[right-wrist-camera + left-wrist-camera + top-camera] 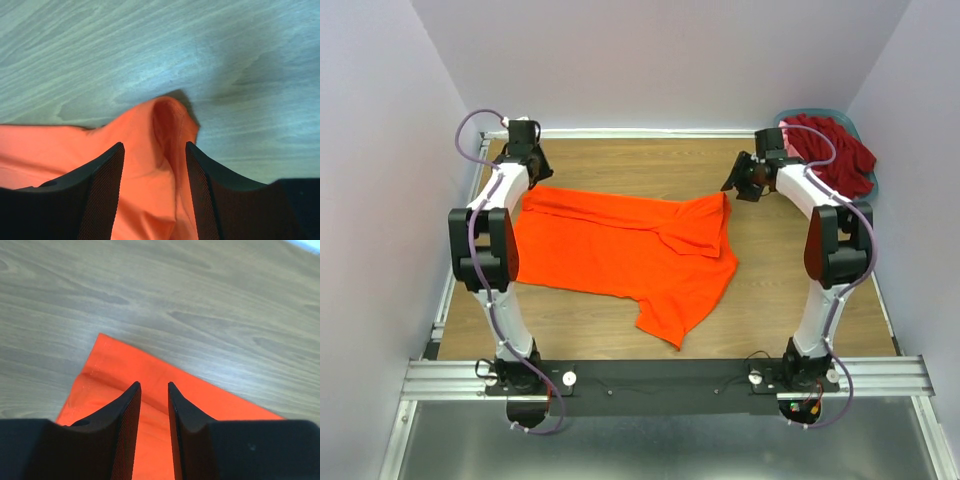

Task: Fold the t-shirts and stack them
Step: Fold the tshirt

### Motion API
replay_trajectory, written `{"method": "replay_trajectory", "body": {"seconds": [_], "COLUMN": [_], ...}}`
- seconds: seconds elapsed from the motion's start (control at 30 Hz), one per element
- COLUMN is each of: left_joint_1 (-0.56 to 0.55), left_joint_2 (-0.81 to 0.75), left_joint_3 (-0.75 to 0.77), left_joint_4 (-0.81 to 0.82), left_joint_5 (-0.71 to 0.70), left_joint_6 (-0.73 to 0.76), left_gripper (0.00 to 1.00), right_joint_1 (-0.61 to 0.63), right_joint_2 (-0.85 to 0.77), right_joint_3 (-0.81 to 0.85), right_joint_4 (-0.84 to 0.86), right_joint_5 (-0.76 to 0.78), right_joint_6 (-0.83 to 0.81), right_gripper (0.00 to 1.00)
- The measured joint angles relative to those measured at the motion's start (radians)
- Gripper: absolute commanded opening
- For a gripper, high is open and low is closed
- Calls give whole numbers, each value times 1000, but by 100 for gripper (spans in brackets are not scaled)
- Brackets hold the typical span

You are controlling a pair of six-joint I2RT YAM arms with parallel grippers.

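Orange t-shirt (620, 250) spread mid-table (620, 165); left gripper (154, 385) over its 10 o'clock corner, fingers narrowly parted, nothing held; right gripper (155, 145) released, astride a raised fold at 2 o'clock; dark red t-shirts (835, 150) heaped in basket (820, 111), 2 o'clock.

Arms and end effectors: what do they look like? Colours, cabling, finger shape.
Left arm and right arm: white links, black joint housings, a red panel at each elbow, lavender cable looped alongside. Left end effector and right end effector: two black tapered fingers with finely textured inner faces.
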Motion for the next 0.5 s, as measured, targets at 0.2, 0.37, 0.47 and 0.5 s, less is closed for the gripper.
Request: {"method": "replay_trajectory", "body": {"seconds": [0.2,0.37,0.47,0.5], "left_joint_1": [32,60,62,62], "left_joint_2": [72,71,71,71], "left_joint_3": [-18,-113,-177,-190], "left_joint_4": [0,26,28,32], "left_joint_5": [-3,-9,-12,-18], "left_joint_6": [0,-3,-6,-10], "left_gripper": [34,34,34,33], "right_joint_1": [-6,-6,-6,-6], "right_joint_2": [37,64,73,77], "right_joint_3": [0,0,0,0], "right_joint_4": [53,77,86,89], "right_joint_5": [-45,-78,-89,-93], "right_joint_6": [30,43,43,44], "right_gripper": [59,59,59,59]}}
